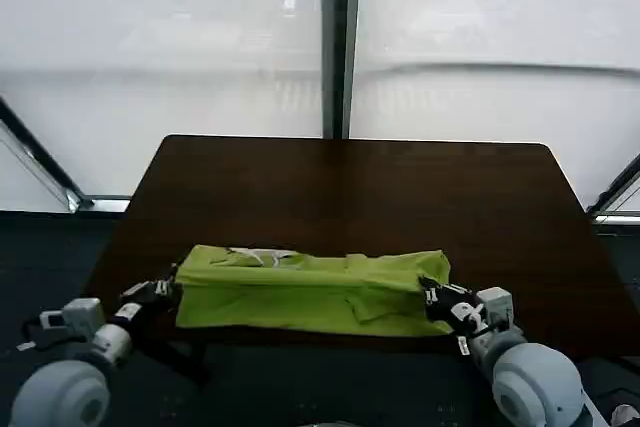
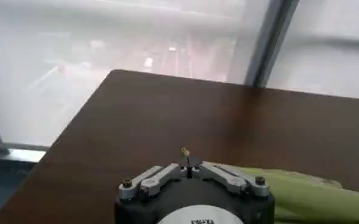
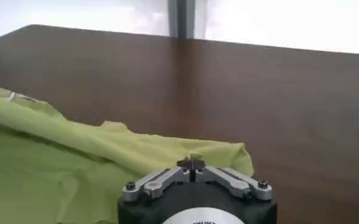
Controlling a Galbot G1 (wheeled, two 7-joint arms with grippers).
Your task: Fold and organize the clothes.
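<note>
Lime-green thin cotton T-shirt (image 1: 310, 290) lies folded into a band near the dark wooden table's (image 1: 350, 187) front edge; limp and light. Left gripper (image 1: 163, 290) and right gripper (image 1: 436, 295) sit at its ends, grip state unclear; take corners.

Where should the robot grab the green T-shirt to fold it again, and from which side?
Probably at its two short ends. The T-shirt lies as a long band across the near part of the table, so each end is a free edge. The left gripper sits at the left end and the right gripper at the right, each coming in from its own side.
</note>
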